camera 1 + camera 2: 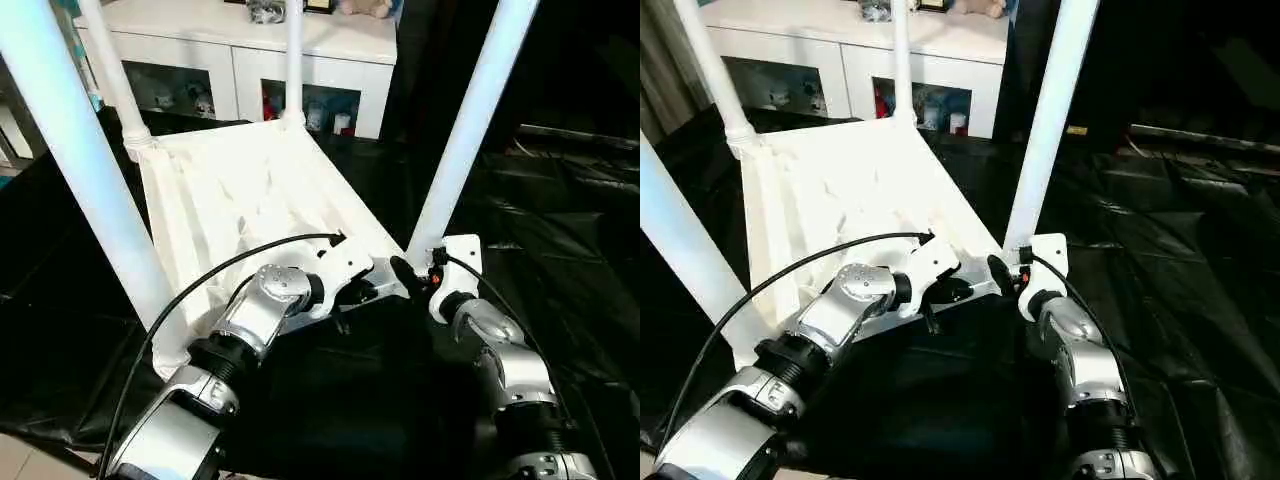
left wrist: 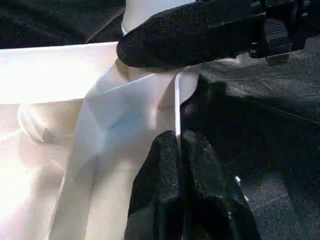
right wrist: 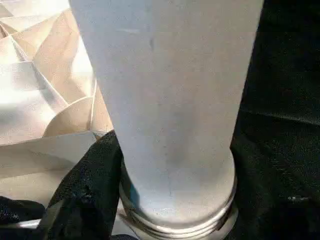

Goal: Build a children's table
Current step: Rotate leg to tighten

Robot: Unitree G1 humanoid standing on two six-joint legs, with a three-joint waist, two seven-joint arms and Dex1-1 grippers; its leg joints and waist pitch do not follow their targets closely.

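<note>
Children's table (image 1: pixel 250 190) is upside down on the black drape (image 1: pixel 560 230), ribbed underside up, all four tube legs standing in the corner sockets. The white cabinet (image 1: pixel 250 60) with glass doors is beyond the table's far edge.

Landmark: the leg (image 1: pixel 470 120) at the table's near corner on the robot's right side.

- Right gripper (image 1: pixel 408 275) is at the base of that leg, just above the socket collar. In the right wrist view one black finger (image 3: pixel 85 190) is pressed against the side of the tube, the tube running up past it. The left wrist view shows a black finger (image 2: pixel 185 35) laid across the leg base right above the corner. Second finger is hidden behind the leg, but the gripper is opening, not clamped around the tube.
- Left gripper (image 2: pixel 180 150) is on the table's near rim, just beside that same leg. Fingers are nearly together, pinching the thin rim wall between them.
- Left forearm (image 1: pixel 250 320) lies over the near edge of the top, with a black cable (image 1: pixel 200 280) looping above it.
- The two grippers are close together at that one corner, not touching.
</note>
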